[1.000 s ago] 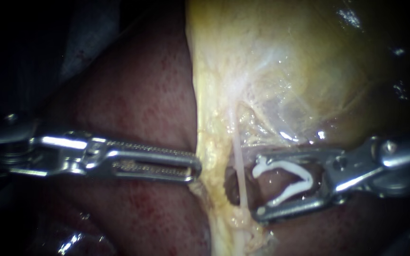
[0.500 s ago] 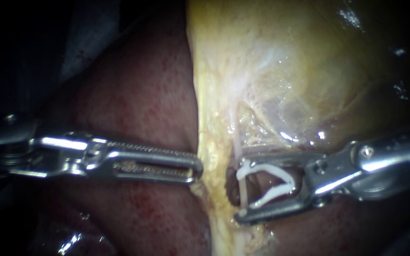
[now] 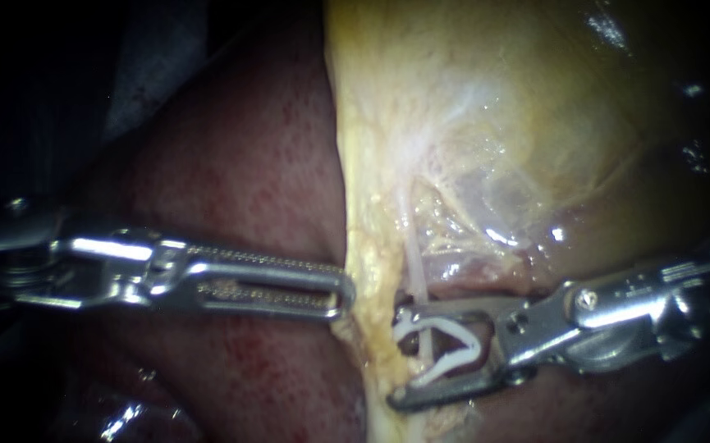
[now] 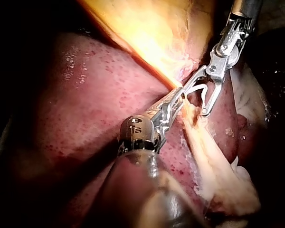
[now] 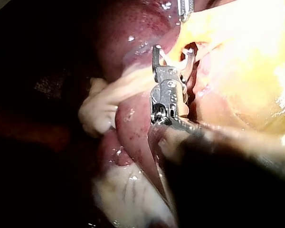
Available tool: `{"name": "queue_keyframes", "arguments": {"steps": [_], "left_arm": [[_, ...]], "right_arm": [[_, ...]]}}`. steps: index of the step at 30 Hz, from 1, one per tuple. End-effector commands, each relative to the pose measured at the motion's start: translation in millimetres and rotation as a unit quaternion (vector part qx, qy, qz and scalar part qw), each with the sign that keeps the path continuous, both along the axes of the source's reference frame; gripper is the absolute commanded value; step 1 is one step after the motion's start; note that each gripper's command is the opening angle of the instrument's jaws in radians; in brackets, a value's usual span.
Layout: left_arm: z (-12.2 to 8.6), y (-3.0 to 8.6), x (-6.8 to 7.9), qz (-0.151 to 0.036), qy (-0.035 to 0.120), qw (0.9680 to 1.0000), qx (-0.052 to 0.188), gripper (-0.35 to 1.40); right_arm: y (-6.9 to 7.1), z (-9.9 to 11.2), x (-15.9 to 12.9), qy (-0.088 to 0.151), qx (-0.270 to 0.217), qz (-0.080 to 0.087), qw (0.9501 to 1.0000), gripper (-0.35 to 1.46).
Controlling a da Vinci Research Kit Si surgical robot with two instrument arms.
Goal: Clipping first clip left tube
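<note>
1. The left instrument (image 3: 340, 291) comes in from 9 o'clock and runs almost level across the dark red liver (image 3: 240, 180). Its jaws lie together, and the tips are pinched on the edge of the pale yellow flap (image 3: 364, 246), just left of centre.
2. That flap hangs down from the gallbladder (image 3: 527, 115), which fills everything from 12 to 3 o'clock. The flap's edge runs from 12 down towards 6.
3. The right instrument (image 3: 396, 357) comes in from about 4 o'clock and points towards 9. Its jaws stand well apart in a V, and they're holding a white clip (image 3: 451, 363) between them, with one leg of the clip lying along each jaw. So it's clamped on the clip, not on tissue.
4. The tube (image 3: 414, 271) is the yellow band at the flap's edge, left of the thin, pale strand that drops out of the flap a bit past centre, at roughly 5 o'clock. The strand runs straight down behind the clip's open mouth and shows between the two legs. The clip is open and not yet around the tube.
5. The tips of the two instruments sit near each other, with only the flap's edge between them.
6. The left wrist camera shows the same: its own jaws are closed on the flap's edge, and the other instrument's spread jaws are just ahead of them.
</note>
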State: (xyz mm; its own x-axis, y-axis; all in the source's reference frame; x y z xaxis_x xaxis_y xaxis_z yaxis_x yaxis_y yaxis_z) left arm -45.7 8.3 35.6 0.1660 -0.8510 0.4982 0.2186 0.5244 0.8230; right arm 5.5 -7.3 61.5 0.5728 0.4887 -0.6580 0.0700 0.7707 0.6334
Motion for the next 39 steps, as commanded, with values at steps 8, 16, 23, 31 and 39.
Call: {"name": "queue_keyframes", "arguments": {"steps": [8, 16, 23, 31, 39], "left_arm": [[-0.1, 0.0, -0.1, 0.000, 0.000, 1.0000, 0.000, -0.35], [-0.1, 0.0, -0.1, 0.000, 0.000, 1.0000, 0.000, -0.35], [0.0, 0.0, -0.1, 0.000, 0.000, 1.0000, 0.000, -0.35], [0.1, 0.0, -0.3, 0.000, 0.000, 1.0000, 0.000, -0.35], [0.1, 0.0, -0.4, -0.001, 0.001, 1.0000, 0.000, -0.35]], "right_arm": [[-0.2, 0.3, 1.6, 0.001, 0.004, -0.006, 1.0000, 0.58], [-1.1, -0.5, 2.4, -0.001, 0.022, -0.015, 0.9997, 0.56], [-2.0, -1.7, 3.0, -0.001, 0.031, -0.022, 0.9993, 0.55], [-2.5, -2.4, 4.6, 0.002, 0.034, -0.034, 0.9989, 0.54], [-2.3, -2.2, 5.6, 0.005, 0.034, -0.042, 0.9985, 0.54]]}}
